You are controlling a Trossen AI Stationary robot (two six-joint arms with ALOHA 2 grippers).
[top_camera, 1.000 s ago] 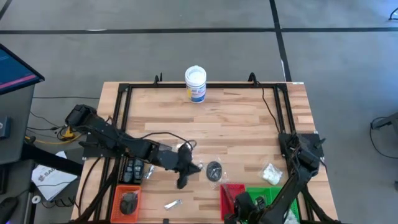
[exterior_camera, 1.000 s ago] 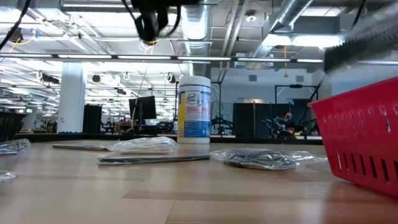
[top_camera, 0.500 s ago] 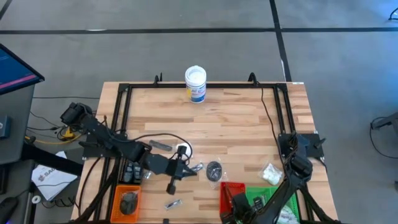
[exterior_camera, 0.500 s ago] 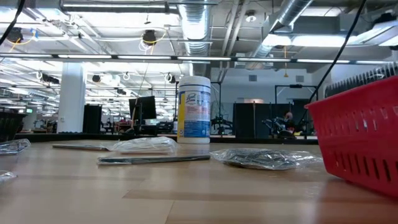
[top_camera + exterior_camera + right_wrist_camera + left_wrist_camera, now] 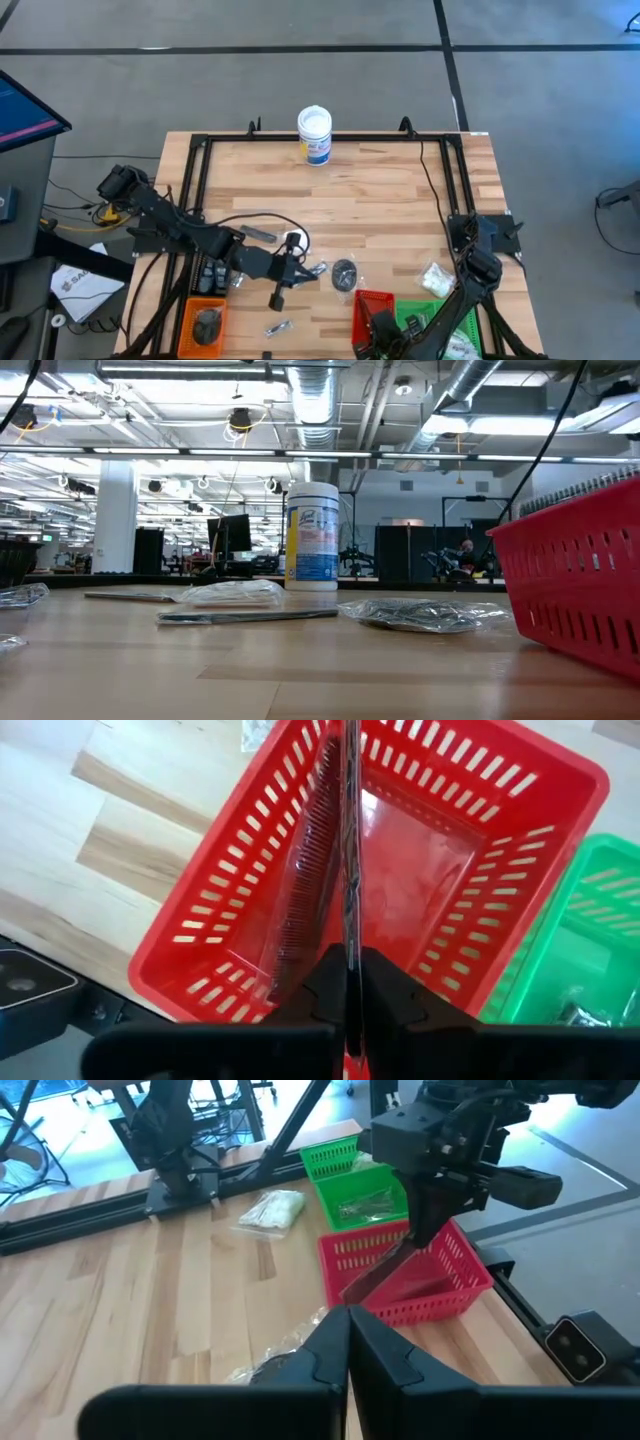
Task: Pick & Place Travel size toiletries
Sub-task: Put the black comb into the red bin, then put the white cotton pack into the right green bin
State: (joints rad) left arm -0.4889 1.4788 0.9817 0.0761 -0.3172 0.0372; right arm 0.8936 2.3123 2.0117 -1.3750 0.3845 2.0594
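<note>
Right gripper (image 5: 345, 982) is what I am working with: its fingers are pinched on a packaged black comb (image 5: 318, 850) that slants down into the red basket (image 5: 262, 890) directly below it, with the green basket (image 5: 560, 950) just beside. Left gripper (image 5: 348, 1342), fully closed and holding nothing, hangs over the table (image 5: 380, 200), a bagged dark disc (image 5: 344, 273) just ahead of it.

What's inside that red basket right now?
A black comb in a clear packet leans into the red basket, pinched by the right gripper. Another packaged comb already lies inside; the corner beneath the gripper is hidden.
</note>
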